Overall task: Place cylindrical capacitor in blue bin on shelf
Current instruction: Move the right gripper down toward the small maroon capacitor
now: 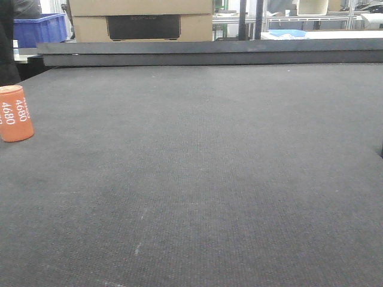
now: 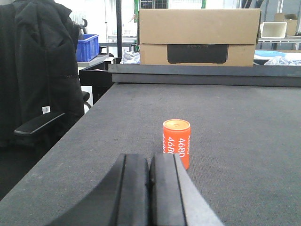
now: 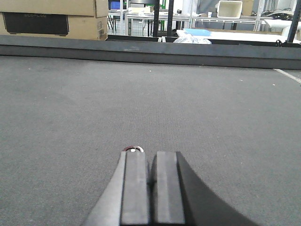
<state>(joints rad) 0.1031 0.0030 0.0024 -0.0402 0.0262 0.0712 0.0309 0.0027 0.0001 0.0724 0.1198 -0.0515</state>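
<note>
The cylindrical capacitor, an orange can with white "4680" on its side, stands upright on the dark grey mat at the far left of the front view. In the left wrist view the capacitor stands just beyond my left gripper and slightly to its right. That gripper is shut and empty, and it does not touch the can. My right gripper is shut and empty over bare mat. Neither gripper shows in the front view. The steel shelf is in the background beyond the table.
A raised dark ledge runs along the table's far edge, with a cardboard box behind it. A blue crate stands far back left. A chair with a black jacket stands left of the table. A small metal ring lies at my right fingertip.
</note>
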